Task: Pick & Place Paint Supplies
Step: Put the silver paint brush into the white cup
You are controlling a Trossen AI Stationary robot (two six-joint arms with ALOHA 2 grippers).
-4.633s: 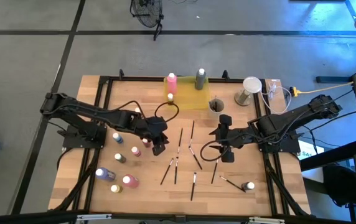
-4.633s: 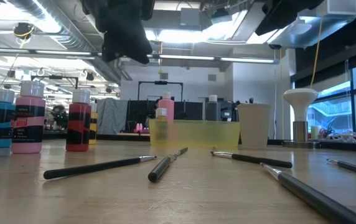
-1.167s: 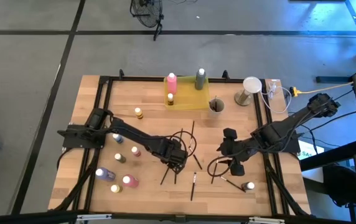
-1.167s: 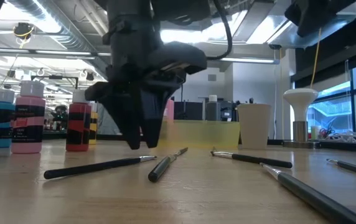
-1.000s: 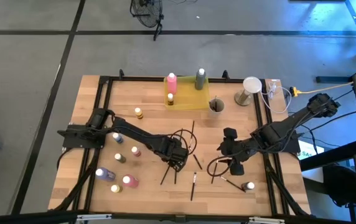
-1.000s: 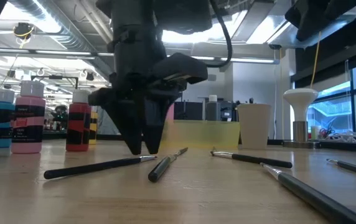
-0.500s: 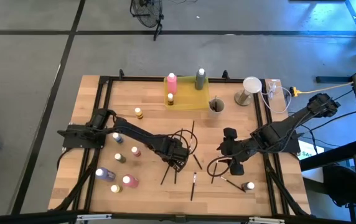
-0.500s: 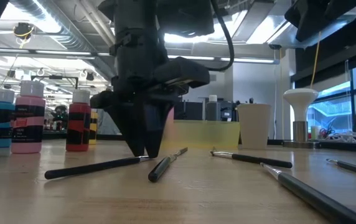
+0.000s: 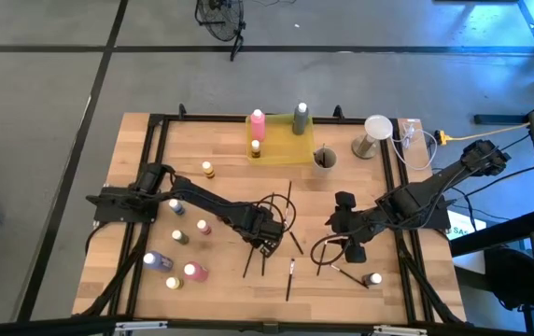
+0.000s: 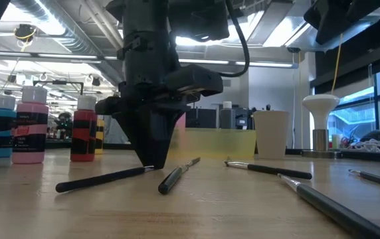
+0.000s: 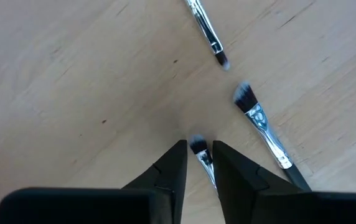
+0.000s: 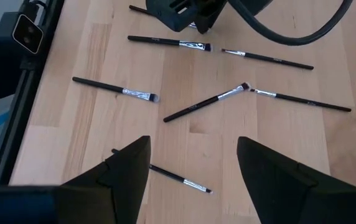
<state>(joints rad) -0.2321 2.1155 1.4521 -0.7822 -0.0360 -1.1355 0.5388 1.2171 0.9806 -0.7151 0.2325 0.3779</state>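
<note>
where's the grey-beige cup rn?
High view: the cup stands at the table's far edge, right of the yellow tray, left of the white lamp-like stand.

two dark jointed arms, looping black cables, black wedge-shaped jaws

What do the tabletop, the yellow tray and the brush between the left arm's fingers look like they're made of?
Tabletop: pale wood planks, matt, with visible grain and seams.
Yellow tray: probably plastic; it is translucent, and the low view shows the room dimly through it.
Brush between the left gripper's fingers: a shiny ferrule, likely metal, with a dark, pale-tipped bristle tuft; its handle is hidden.
</note>
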